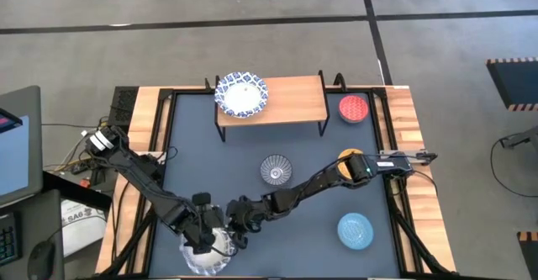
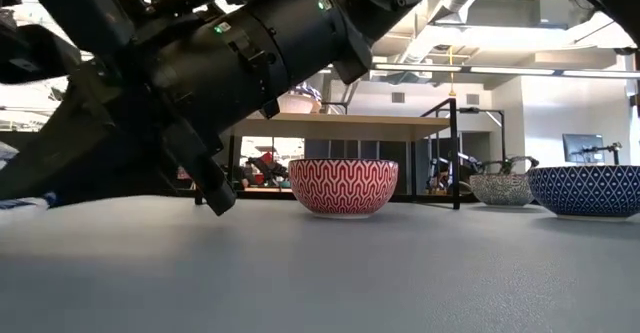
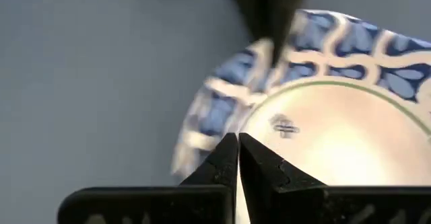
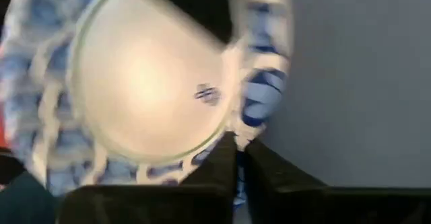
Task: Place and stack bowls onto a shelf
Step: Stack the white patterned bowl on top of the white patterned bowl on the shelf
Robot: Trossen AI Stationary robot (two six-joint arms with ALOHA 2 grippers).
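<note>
while pinched, white bowl, right gripper

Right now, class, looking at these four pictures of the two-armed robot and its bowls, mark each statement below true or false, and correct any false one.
1. A white bowl with a blue rim sits on the shelf. True.
2. The red bowl sits on the shelf. False: it stands on the table beside the shelf.
3. Only the right gripper is shut on the rim of the near-edge white bowl. True.
4. The light blue bowl is stacked inside the grey patterned bowl. False: they stand apart.
</note>
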